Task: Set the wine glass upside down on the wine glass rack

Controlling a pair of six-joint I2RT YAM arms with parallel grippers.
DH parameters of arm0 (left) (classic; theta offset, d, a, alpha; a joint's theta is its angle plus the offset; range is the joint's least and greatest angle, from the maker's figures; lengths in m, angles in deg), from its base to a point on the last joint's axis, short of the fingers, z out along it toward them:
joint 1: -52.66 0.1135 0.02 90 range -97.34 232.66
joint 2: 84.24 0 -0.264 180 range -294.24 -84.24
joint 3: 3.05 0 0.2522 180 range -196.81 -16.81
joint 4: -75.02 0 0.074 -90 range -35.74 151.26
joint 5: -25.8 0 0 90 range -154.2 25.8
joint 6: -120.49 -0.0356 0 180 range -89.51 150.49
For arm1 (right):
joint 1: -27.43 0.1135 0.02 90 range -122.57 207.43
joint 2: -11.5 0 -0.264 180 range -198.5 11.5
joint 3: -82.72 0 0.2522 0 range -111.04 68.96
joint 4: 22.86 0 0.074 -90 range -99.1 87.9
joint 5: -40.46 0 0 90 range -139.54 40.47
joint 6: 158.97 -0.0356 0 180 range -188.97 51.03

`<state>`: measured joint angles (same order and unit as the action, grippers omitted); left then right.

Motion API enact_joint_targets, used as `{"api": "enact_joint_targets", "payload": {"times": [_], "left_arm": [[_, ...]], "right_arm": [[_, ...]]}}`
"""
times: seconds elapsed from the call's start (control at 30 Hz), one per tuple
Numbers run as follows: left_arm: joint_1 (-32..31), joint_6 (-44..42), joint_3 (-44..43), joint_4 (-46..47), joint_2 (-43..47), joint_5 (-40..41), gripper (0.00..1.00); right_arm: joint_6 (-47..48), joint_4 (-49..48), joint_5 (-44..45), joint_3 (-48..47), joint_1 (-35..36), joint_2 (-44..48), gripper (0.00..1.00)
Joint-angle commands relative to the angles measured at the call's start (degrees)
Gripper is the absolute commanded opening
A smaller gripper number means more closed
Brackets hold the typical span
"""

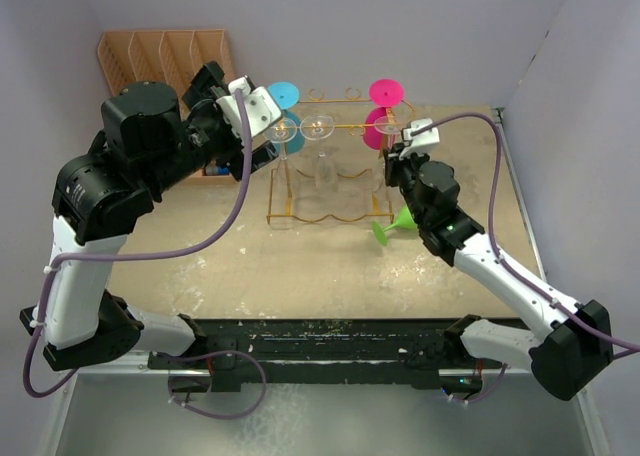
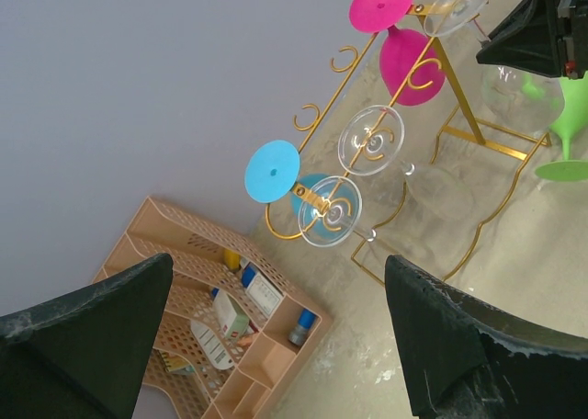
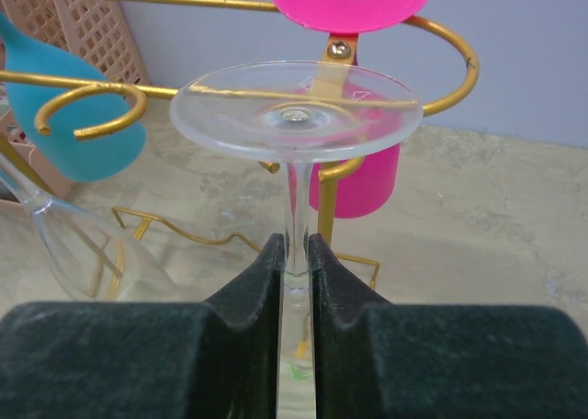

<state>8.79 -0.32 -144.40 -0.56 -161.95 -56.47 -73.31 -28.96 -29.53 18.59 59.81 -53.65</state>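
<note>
A clear wine glass (image 3: 296, 111) hangs upside down, its round foot level with the top rail of the golden wire wine glass rack (image 3: 452, 56), next to a pink glass (image 3: 354, 175). My right gripper (image 3: 294, 254) is shut on its thin stem just below the foot. From above, the right gripper (image 1: 396, 154) sits at the right end of the rack (image 1: 330, 126). My left gripper (image 2: 280, 261) is open and holds nothing; it hovers high by the rack's left end (image 1: 262, 126).
A blue glass (image 2: 272, 171) and two more clear glasses (image 2: 370, 141) hang on the rack. A green glass (image 1: 397, 223) lies on the table beside my right arm. A peach slotted organizer (image 1: 165, 56) holding small bottles stands at the back left, by the wall.
</note>
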Motion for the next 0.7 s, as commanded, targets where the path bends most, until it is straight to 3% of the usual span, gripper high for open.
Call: {"api": "enact_joint_targets", "payload": {"times": [0.0,0.17,0.53,0.67], "left_arm": [[0.28,0.93,0.04,2.32,0.05,0.38,0.99],[0.28,0.94,-0.02,2.36,-0.07,0.15,0.99],[0.12,2.06,0.57,1.96,0.83,-0.53,0.99],[-0.69,2.53,0.67,1.73,1.50,-0.43,0.99]], "right_arm": [[-1.15,-5.18,-0.72,1.73,-0.07,3.26,0.23],[-0.75,-3.15,-0.90,3.64,-0.10,6.73,0.54],[-2.18,10.74,-7.38,6.46,-0.31,17.10,0.98],[-6.74,16.23,-11.33,7.60,-3.81,20.71,1.00]]}}
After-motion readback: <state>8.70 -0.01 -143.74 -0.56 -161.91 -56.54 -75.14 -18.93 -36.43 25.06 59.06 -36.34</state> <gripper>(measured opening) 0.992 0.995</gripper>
